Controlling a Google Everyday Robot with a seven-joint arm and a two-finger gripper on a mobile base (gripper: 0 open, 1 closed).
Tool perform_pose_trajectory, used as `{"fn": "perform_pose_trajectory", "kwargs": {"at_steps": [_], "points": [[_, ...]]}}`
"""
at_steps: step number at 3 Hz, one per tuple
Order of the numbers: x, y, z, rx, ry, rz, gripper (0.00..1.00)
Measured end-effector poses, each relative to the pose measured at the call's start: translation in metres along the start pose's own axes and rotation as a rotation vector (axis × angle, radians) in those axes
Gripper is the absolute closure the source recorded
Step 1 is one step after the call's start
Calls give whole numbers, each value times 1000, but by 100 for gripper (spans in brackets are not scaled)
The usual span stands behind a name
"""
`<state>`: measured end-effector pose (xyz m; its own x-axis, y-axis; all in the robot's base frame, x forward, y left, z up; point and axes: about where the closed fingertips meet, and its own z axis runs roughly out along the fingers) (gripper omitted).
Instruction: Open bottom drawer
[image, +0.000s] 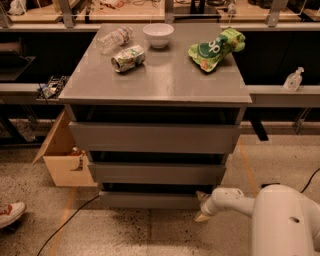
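The bottom drawer is the lowest, narrowest grey front of three under the grey cabinet top. It sits nearly shut, just above the floor, with a dark gap above it. My gripper is at the end of the white arm, low by the floor at the drawer's right end, touching or almost touching its front corner. The middle drawer and the top drawer sit above it.
On the cabinet top lie a white bowl, a crushed can, a plastic bottle and a green chip bag. An open cardboard box stands at the cabinet's left. A cable runs on the floor. A shoe is at far left.
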<state>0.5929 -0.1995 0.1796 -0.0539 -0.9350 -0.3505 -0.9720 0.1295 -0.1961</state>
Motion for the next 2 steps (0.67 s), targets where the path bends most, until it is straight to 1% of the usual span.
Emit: {"fn": "perform_pose_trajectory", "kwargs": {"at_steps": [2], "points": [[-11, 50, -31, -75, -14, 13, 88]]}}
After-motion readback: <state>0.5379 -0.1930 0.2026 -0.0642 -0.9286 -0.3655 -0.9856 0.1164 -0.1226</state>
